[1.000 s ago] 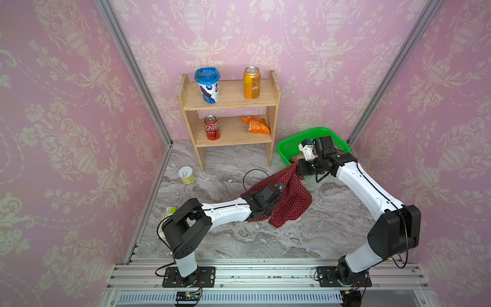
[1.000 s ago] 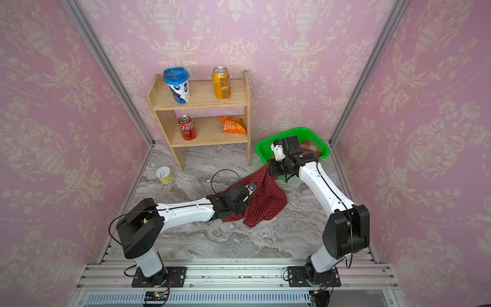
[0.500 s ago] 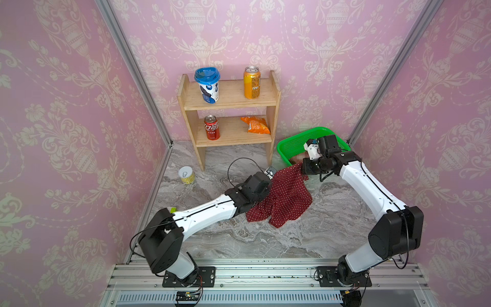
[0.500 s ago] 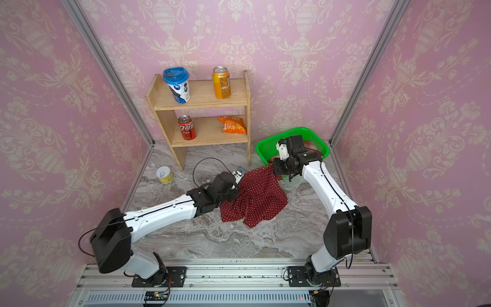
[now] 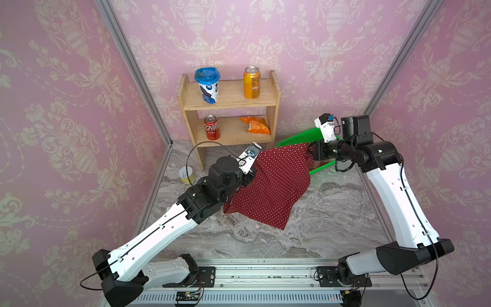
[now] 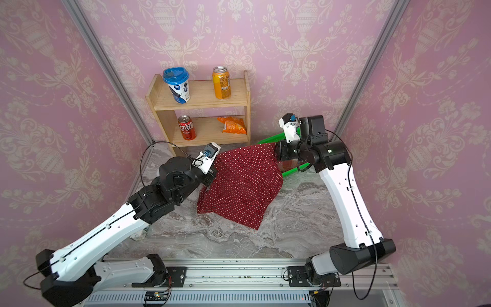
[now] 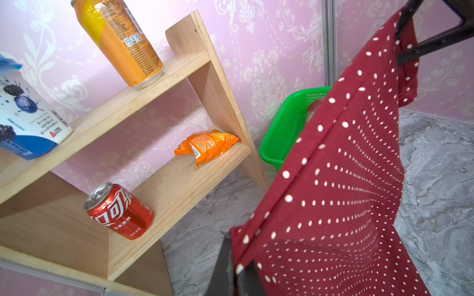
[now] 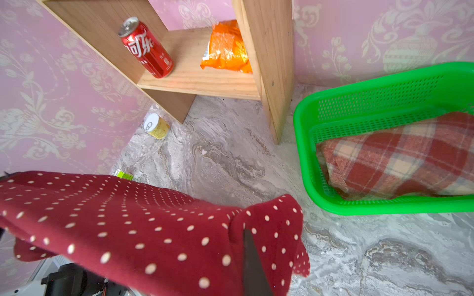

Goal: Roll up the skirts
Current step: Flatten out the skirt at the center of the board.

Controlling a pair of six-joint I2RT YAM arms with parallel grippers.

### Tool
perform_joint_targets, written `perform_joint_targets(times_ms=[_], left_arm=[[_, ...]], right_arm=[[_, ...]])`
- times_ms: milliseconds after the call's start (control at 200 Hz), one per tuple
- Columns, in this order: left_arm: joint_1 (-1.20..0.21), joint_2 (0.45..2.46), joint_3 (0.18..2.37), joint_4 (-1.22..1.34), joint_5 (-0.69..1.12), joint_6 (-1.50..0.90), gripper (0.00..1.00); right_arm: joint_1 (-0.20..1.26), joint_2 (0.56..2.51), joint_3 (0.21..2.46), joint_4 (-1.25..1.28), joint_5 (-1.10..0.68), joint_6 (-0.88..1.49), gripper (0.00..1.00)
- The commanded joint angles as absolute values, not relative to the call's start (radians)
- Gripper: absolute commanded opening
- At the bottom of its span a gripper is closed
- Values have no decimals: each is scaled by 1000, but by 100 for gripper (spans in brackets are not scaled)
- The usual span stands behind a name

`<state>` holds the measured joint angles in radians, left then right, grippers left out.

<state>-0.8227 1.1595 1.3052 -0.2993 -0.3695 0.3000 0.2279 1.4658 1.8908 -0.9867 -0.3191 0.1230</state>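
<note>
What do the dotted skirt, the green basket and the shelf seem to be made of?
Dotted skirt: thin matte cloth, probably woven; it hangs in soft folds. Green basket: likely moulded plastic, slightly glossy, with perforated walls. Shelf: light unpainted wood, as its grain shows.

The left arm [image 5: 159,231] and right arm [image 5: 393,191] are showing white shells between black joints, thin black cables running along them. The left gripper [image 7: 234,271] and right gripper [image 8: 252,264] are showing black fingers.
</note>
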Motion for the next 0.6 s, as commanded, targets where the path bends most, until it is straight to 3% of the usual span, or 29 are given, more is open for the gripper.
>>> perform_joint_targets(times_ms=[0,150,365,595], left_arm=[[-791,1160,1353,-386,-434,361,0],[-680,1225,1433,-385,-316,376,0],[-641,1305,1641,-458,-208,521,0],[-658,1248,1686,-585,-101,532,0]], right_arm=[[192,1536,1978,-1043,-220,111,0],[192,1674,2148,-1030,-269,109,0],[189,1905,2645,-1105,-339,112,0],[170,1774,2548,-1014,-398,140,0]])
